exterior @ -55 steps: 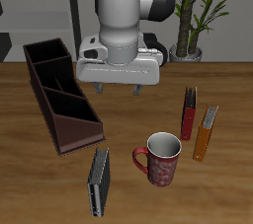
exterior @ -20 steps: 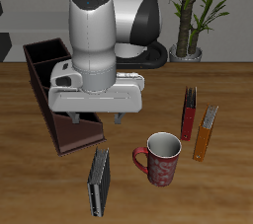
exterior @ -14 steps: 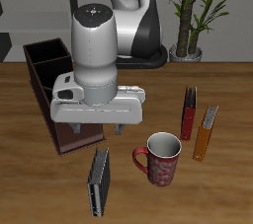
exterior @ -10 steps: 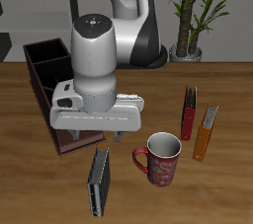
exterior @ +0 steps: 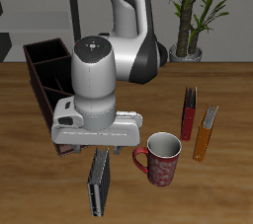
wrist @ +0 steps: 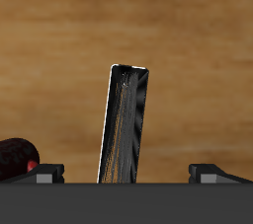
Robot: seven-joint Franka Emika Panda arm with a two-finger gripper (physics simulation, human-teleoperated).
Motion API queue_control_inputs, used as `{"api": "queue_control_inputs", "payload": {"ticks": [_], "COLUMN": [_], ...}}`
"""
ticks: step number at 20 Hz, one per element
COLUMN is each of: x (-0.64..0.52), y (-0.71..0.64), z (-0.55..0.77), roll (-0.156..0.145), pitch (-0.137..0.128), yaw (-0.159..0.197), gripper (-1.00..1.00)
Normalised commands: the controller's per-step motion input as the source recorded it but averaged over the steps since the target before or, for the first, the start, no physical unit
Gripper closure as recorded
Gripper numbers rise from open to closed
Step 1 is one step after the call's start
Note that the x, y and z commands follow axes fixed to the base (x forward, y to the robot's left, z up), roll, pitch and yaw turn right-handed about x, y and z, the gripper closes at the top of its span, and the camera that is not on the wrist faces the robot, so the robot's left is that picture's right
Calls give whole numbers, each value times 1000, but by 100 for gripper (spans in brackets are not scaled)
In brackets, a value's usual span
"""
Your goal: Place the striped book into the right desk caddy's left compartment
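Now | fingers (wrist: 126, 173) spread wide | striped book (wrist: 126, 122) flat on table, between them, untouched

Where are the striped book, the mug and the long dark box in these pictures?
striped book (wrist: 126, 119), wrist view, middle of cover
mug (exterior: 163, 159), exterior view, outer wall
right desk caddy (exterior: 42, 65), exterior view, back section

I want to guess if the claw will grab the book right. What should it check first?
1. Claw above the book: ok, it hangs over the book's far end.
2. Claw open: ok, in the wrist view a fingertip shows on each side of the book.
3. Book free: ok, it lies flat on the table, alone.
4. Mug out of the way: cannot tell, it stands close beside the claw.
5. Caddy ready: cannot tell, the arm hides most of it.
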Motion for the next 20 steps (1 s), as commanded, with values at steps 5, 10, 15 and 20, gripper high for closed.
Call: {"api": "queue_control_inputs", "payload": {"ticks": [5,10,15,20], "x": [85,36,33,-86], "y": [38,-9,-105,-124], "z": [-424,-365,-390,-43], "roll": [3,-2,-17,-3], "pitch": [39,44,38,-1], "yaw": [-3,-11,-18,-13], "gripper": [-100,-100,100,100]}}
